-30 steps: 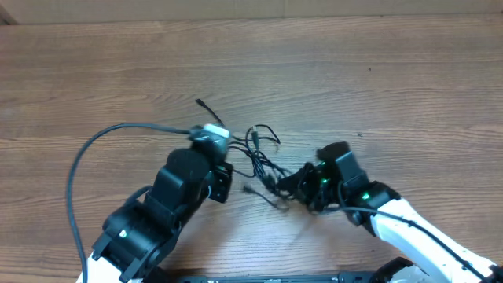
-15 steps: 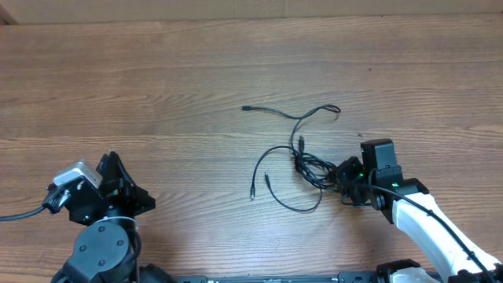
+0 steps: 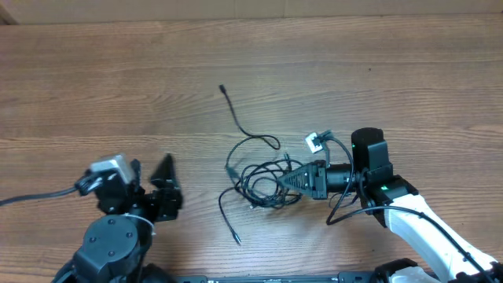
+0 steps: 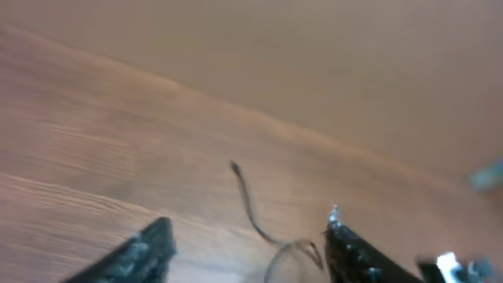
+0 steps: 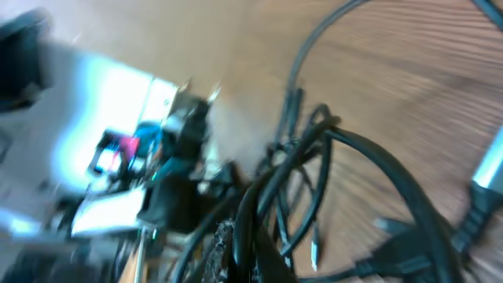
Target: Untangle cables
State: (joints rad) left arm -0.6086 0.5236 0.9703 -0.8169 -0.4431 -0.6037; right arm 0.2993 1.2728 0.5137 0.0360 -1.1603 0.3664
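Far left: left claw (image 3: 150,169) fingers apart, empty, well clear of the cables (image 3: 259,179). The cables lay tangled mid-bench (image 3: 377,71), one end trailing up-left. The right claw (image 3: 284,181) was clamped on the tangle's right edge.

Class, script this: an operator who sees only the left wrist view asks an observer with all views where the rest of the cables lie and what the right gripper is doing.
Operator: I see only one end of the cables. Where's the rest?
Observer: Bunched in a tangle to the right of the open left gripper, not touching it.
Operator: And the right gripper?
Observer: Shut on the tangle's right side, pointing toward the left arm.
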